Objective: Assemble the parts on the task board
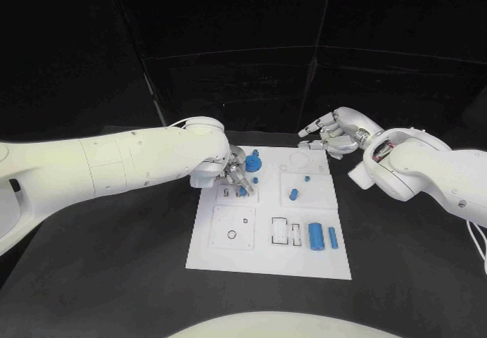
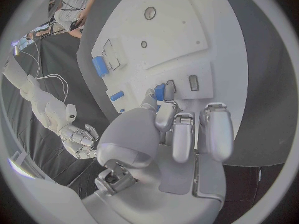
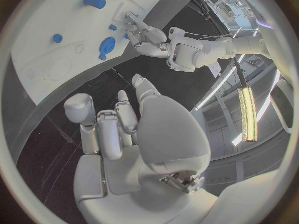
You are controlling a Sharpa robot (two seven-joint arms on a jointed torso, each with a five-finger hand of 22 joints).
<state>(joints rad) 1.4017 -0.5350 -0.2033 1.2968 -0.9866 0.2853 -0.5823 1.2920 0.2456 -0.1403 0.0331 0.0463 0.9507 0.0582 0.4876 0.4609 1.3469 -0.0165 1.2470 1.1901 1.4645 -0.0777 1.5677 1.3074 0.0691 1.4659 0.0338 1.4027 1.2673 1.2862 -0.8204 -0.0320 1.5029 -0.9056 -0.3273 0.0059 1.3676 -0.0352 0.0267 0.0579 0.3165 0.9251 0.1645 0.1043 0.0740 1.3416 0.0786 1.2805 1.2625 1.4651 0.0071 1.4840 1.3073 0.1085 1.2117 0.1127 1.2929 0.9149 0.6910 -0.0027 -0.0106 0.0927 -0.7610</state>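
Note:
The white task board lies mid-table. My left hand hovers low over its far left part, next to a blue gear. In the left wrist view a small blue part lies on the board just beyond the thumb and a fingertip. My right hand hangs off the board's far right corner, fingers loosely apart and holding nothing. Two small blue parts lie mid-board. A blue cylinder and a thin blue bar rest near the front right.
The black table surrounds the board on all sides. Empty outlined slots and a square with holes mark the board's front half. From the right wrist, the gear and my left hand appear across the board.

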